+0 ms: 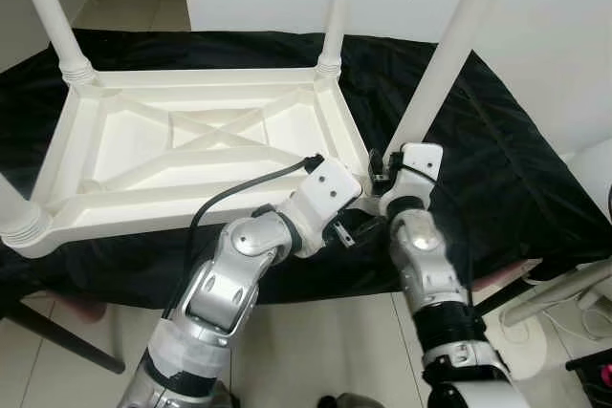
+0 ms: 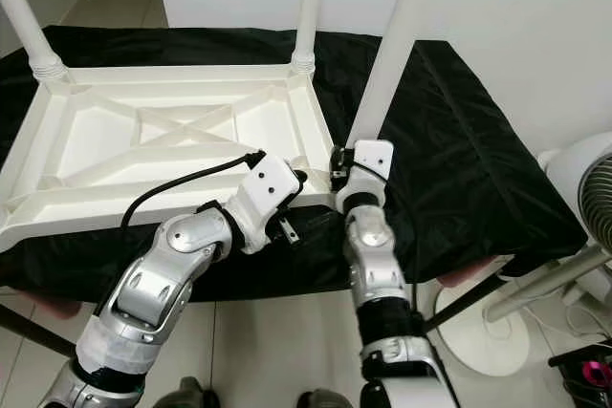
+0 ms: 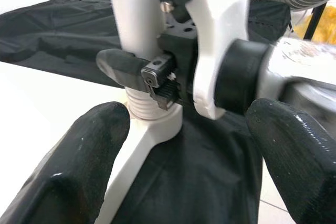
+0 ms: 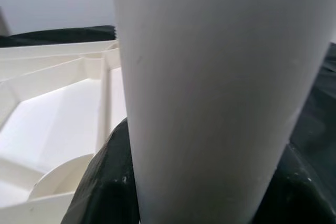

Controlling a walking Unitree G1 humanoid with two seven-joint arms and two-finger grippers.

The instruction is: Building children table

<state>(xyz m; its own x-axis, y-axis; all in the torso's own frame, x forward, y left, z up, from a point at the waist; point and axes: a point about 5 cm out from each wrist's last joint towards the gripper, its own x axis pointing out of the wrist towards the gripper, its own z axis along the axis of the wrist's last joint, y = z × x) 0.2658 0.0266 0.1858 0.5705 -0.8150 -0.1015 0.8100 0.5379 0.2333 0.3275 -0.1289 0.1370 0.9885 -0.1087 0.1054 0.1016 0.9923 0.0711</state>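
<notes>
Nearest, lower centre of the left eye view: both arms converge on the one corner of the tabletop (image 1: 191, 155) that faces the robot, at centre right of the frame.

Right pincer (image 1: 385, 165) is closed on the base of the fourth leg (image 1: 449, 54), just above the corner socket. In the right wrist view the white tube sits tight between the two black fingers (image 4: 107, 182). My guess is it grips low so it can twist or steady the leg where the ribbed collar (image 3: 140, 103) meets the socket. The leg tilts toward upper right, so it is probably not seated straight; the view at the joint is too crowded to be sure.

Left pincer (image 3: 181, 171) is spread wide, holding nothing, pointed at the same joint from beside it. It looks placed to brace the corner or to take over the grip.

The tabletop lies upside down on a black cloth (image 1: 497, 169) over the desk, ribs and cross-brace up. That position leaves the sockets facing upward for the legs.

Edges: the worked corner sits at the near rim of the desk, with the arms reaching in from below it. There is open cloth to the right of the leg.

Farther off, three legs already stand: near-left leg (image 1: 14, 207) at the left border, far-left leg (image 1: 53, 11) at upper left, far-right leg (image 1: 335, 7) at upper centre. White wall behind. A fan (image 2: 583, 188) stands at the right border.
</notes>
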